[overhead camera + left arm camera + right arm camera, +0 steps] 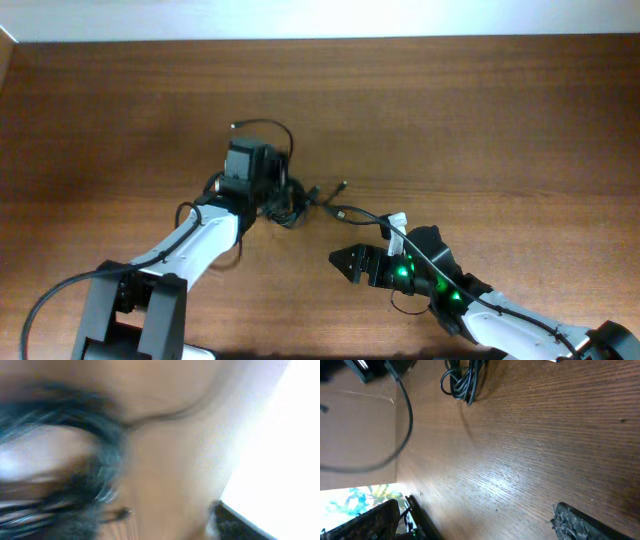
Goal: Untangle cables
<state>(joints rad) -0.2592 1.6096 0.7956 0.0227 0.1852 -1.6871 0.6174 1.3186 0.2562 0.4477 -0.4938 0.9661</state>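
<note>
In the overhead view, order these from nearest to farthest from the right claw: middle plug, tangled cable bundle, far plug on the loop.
1. Middle plug, just ahead of the right claw.
2. Tangled cable bundle, farther left, beside the left arm.
3. Far plug, at the loop's end beyond the left arm's tip.

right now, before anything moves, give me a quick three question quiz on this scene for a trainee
1. True or false: the right pincer is gripping a cable.
2. Multiple choice: the bundle of black cables lies (a) right beside the end of the left arm, (b) at the table's far edge, (c) under the right arm's base.
3. Short answer: which wrist camera gives only a blur?

Key: 1 false, its jaws stand wide apart with only bare table between them; 2 a; 3 the left wrist camera.
</note>
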